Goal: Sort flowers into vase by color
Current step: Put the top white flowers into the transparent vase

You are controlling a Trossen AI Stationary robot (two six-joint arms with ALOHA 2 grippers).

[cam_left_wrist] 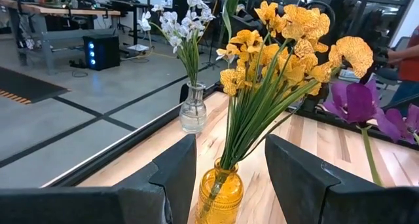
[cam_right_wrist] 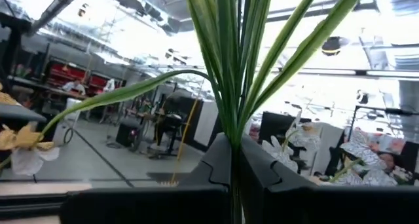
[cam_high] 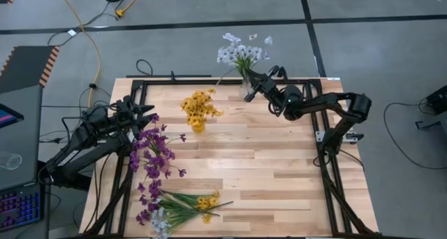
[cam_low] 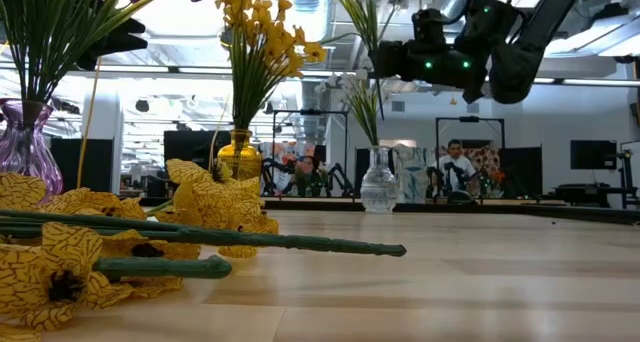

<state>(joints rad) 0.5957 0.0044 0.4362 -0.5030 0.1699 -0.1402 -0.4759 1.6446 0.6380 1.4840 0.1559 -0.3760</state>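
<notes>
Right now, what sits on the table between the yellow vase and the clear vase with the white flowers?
Nothing. In the high view, only bare wood separates the yellow vase from the clear vase; the low view shows the same empty gap.

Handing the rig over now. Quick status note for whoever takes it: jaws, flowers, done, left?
Right gripper: jaws shut on white flower stems, above the clear vase at the far edge.
Left gripper: jaws open, nothing between them, by the purple flowers at the table's left.
Done: yellow flowers stand in the yellow vase; white flowers in the clear vase; purple ones in a purple vase.
Left: a mixed pile of yellow, purple and pale flowers lying at the near edge, still to sort.
</notes>
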